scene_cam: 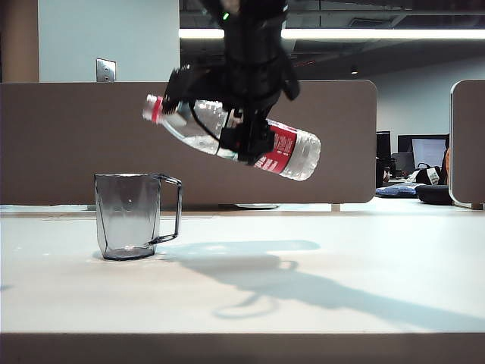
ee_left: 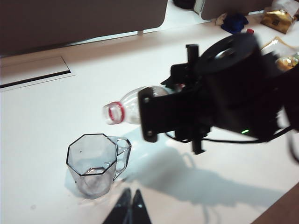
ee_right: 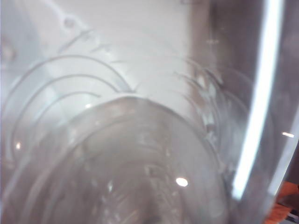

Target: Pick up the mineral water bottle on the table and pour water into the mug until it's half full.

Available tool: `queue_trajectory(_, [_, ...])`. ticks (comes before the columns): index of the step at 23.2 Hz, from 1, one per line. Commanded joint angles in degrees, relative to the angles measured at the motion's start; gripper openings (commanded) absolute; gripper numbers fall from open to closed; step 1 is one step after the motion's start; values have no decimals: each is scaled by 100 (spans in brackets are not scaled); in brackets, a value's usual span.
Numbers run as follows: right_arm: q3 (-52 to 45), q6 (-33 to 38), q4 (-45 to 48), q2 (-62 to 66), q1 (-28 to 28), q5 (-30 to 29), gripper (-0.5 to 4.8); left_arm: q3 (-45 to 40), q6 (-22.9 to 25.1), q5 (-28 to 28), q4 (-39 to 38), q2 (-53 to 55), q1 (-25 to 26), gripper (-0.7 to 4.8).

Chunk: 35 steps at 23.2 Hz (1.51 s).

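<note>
Bench point(scene_cam: 318, 303) front edge nearest — mug point(scene_cam: 129, 216) upright on it; mineral water bottle point(scene_cam: 299, 152) tilted above, clamped in right tool point(scene_cam: 246, 140). Left tool point(ee_left: 131, 207) closed, high above bench.

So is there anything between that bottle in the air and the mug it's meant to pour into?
Nothing visible. The right gripper holds the mineral water bottle tilted in the air, its mouth above the open mug. The left gripper sits shut, nearer the camera than the mug.

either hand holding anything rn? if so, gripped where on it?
Right hand holds the mineral water bottle around its mid-body at the label's upper edge, tilted neck-up above and right of the mug. Left hand holds nothing, shut near the mug.
</note>
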Motion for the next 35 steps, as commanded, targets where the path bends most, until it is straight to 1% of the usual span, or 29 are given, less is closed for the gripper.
queue_trajectory(1, [411,-15,-138,153,26,387,295,157,-129,28,-96,-24,-7,-5])
queue_trajectory(5, [680,-15,-461,304,28,446,295,302,-122,20,-111,-52,-7,-5])
queue_trajectory(11, [680,-15,-802,304,127,577,295,328,-129,28,-133,-52,-7,-5])
queue_trajectory(22, [680,-17,-1008,306,221,647,294,328,-127,26,-363,-52,-7,-5])
queue_trajectory(26, [678,-107,-1300,306,247,758,293,328,-127,26,-367,-52,-7,-5])
queue_trajectory(31, [680,-125,-1283,306,337,975,293,328,-127,28,-404,-52,-7,-5])
queue_trajectory(35, [680,-127,-1285,304,356,1036,292,328,-127,28,-435,-52,-7,-5])
